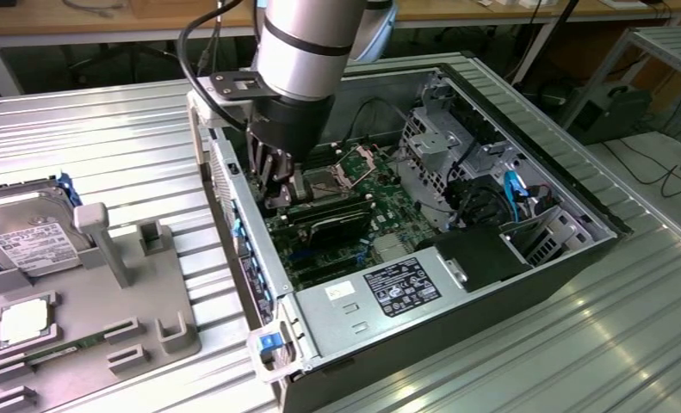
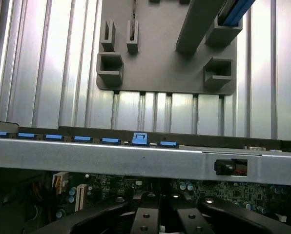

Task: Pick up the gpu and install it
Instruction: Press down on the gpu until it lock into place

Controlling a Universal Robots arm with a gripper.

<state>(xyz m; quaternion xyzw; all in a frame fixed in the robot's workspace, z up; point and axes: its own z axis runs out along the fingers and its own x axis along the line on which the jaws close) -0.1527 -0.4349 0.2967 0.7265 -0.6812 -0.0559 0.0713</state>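
The open computer case lies on its side on the ribbed metal table. My gripper reaches down into it beside the rear wall, just above the motherboard. The gpu, a dark flat card, stands on edge across the motherboard, one end off to the right of my fingertips in the exterior view. In the wrist view my black fingers stand pressed close together, shut, over the green board, with the case's rear wall running across in front. I cannot see whether the fingertips touch the card.
A grey holder tray stands on the table at the exterior view's left, carrying a silver hard drive and a narrow green memory stick. The power supply and the drive cage crowd the case. Blue clips line the rear wall.
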